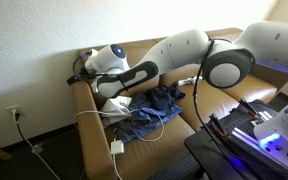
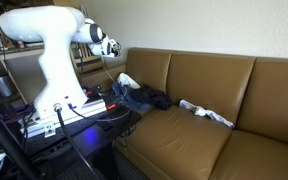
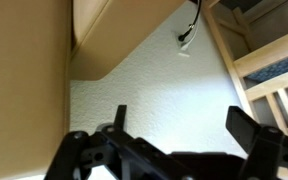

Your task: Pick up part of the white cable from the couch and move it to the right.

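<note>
The white cable (image 1: pixel 96 113) lies in loops on the left seat of the brown couch (image 1: pixel 154 140), ending in a white adapter (image 1: pixel 117 147) near the front edge. Part of it rests on a blue garment (image 1: pixel 149 104). In an exterior view the cable is hard to make out beside the dark clothes (image 2: pixel 139 97). My gripper (image 1: pixel 83 68) hovers above the couch's armrest, up and away from the cable, and also shows in an exterior view (image 2: pixel 112 47). In the wrist view the gripper (image 3: pixel 184 125) is open and empty, with only the wall between its fingers.
A white cloth (image 2: pixel 206 112) lies on the middle cushion. A wall outlet with a dark plug (image 3: pixel 187 38) is beside the couch, also in an exterior view (image 1: pixel 17 114). Wooden furniture (image 3: pixel 269 60) stands at the right of the wrist view. The robot base stand (image 2: pixel 64 115) is before the couch.
</note>
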You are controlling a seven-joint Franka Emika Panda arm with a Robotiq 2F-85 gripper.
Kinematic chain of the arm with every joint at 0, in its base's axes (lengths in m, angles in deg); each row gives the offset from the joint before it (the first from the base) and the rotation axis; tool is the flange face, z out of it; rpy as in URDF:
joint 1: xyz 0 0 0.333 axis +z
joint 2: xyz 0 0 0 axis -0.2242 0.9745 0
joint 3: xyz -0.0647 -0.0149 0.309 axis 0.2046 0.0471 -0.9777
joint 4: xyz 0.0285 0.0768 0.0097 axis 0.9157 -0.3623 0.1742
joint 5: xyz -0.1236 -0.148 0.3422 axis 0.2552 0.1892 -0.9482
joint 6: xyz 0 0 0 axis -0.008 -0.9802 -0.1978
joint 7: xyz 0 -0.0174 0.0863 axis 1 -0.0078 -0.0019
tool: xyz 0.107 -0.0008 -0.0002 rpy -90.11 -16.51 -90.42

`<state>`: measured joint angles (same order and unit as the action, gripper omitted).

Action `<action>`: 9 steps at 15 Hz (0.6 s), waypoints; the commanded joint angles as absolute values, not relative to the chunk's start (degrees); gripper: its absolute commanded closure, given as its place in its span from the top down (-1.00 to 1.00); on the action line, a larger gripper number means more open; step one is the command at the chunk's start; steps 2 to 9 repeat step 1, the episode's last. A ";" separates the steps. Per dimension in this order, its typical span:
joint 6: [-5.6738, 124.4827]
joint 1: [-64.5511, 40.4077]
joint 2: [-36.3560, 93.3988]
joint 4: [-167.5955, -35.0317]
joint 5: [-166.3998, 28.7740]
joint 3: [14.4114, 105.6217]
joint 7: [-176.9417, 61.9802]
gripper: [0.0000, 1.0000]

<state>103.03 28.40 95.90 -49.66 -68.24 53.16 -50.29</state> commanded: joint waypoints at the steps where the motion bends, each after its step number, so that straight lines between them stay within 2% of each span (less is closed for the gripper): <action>1: 103.44 28.39 95.91 -49.55 -68.24 54.25 -49.04 1.00; 9: 103.44 28.39 95.91 -49.55 -68.24 54.25 -49.04 1.00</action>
